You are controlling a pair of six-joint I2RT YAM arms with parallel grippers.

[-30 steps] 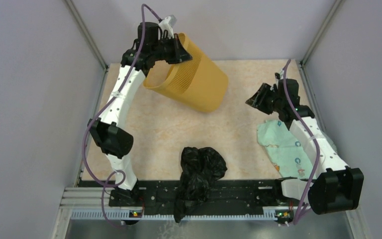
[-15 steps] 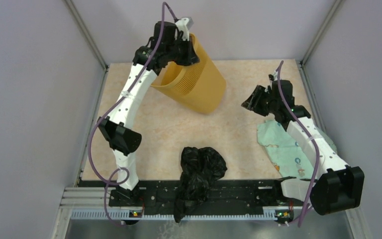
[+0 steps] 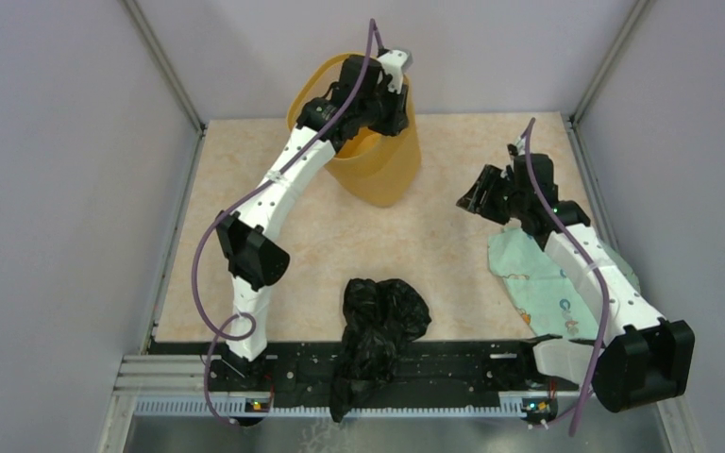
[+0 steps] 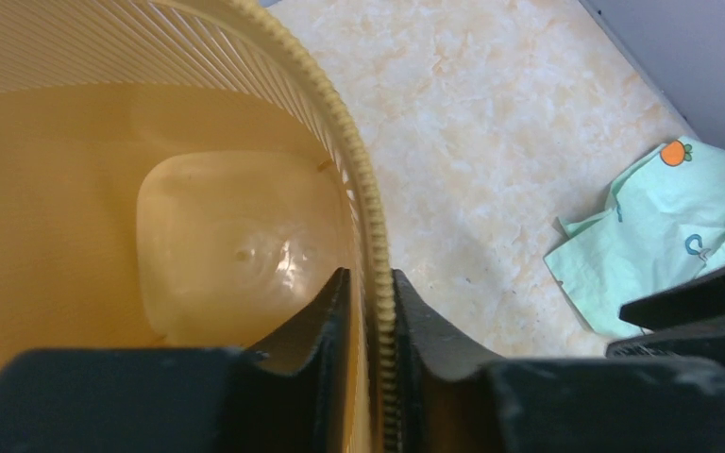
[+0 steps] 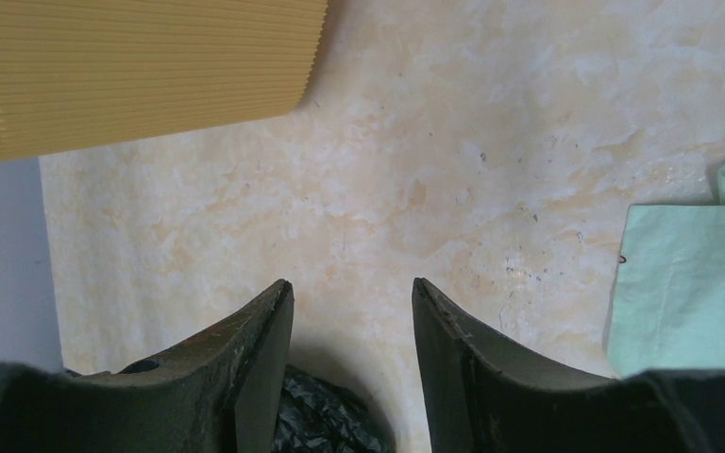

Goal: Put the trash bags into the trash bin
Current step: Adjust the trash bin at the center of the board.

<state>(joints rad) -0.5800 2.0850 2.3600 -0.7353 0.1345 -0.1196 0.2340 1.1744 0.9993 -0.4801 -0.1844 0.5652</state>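
The mustard-yellow trash bin (image 3: 378, 170) stands upright at the back of the table. My left gripper (image 3: 395, 106) straddles the bin's right rim. In the left wrist view the slotted rim (image 4: 375, 236) runs between the jaws of the left gripper (image 4: 370, 278), touching the outer finger, with a thin gap at the inner one. The bin's inside (image 4: 104, 236) holds nothing. A crumpled black trash bag (image 3: 378, 326) lies at the near edge, partly over the rail. My right gripper (image 3: 472, 193) hovers open right of the bin, nothing between its fingers (image 5: 448, 330).
A pale green patterned cloth (image 3: 538, 278) lies at the right under my right arm and also shows as the cloth (image 4: 661, 226) and cloth (image 5: 689, 283) in both wrist views. Grey walls enclose the table on three sides. The black mounting rail (image 3: 453, 363) runs along the near edge.
The left arm swung the tilted bin to the right and set it upright at the back. Its jaws have loosened on the rim. The right gripper drifted slightly left.
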